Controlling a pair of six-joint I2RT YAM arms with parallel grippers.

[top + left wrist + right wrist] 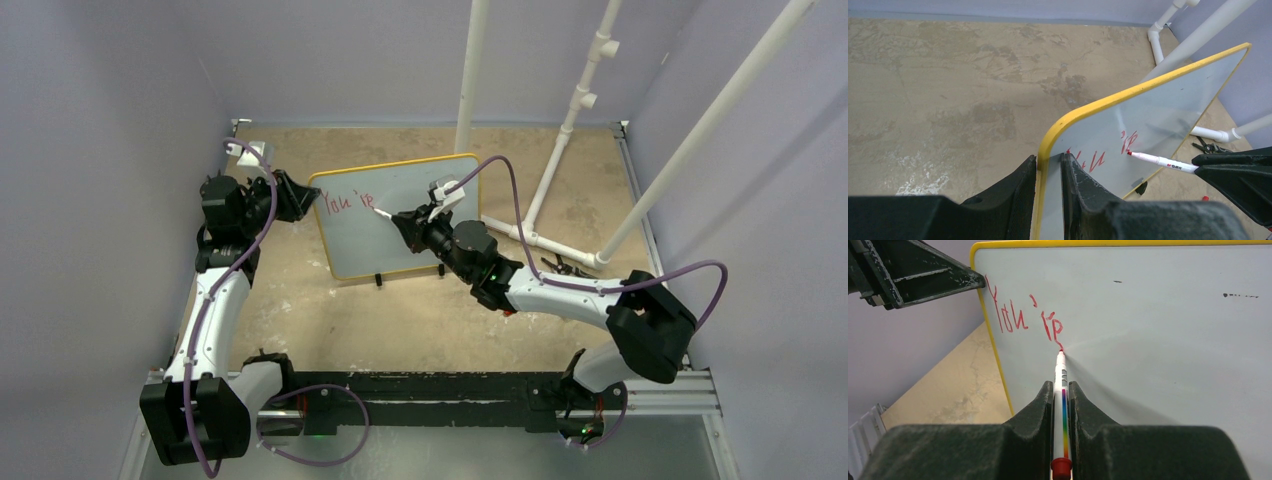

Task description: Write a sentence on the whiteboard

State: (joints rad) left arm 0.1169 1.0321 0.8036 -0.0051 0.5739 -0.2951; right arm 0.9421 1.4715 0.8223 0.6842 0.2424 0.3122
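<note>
Marker (pixel 1060 377) on the board, folks! The right fingers (pixel 1040 407) are clenched round its barrel. Its long axis runs to 12 o'clock in the wrist view, tip touching the whiteboard (pixel 1158 340) at the foot of the red lettering (pixel 1013 315). Blank white lies at 3 o'clock, so I judge the next stroke heads there. The left fingers (pixel 1015 187) pinch the board's 9 o'clock edge, propping it mid-way up the bench (pixel 330 330). A white pipe frame (pixel 560 130) stands at its 3 o'clock side, off the pen's path.

2 white arms (pixel 215 320), black joints (pixel 472 245), scuffed black fingers (pixel 1030 415), purple cables (pixel 498 160).
</note>
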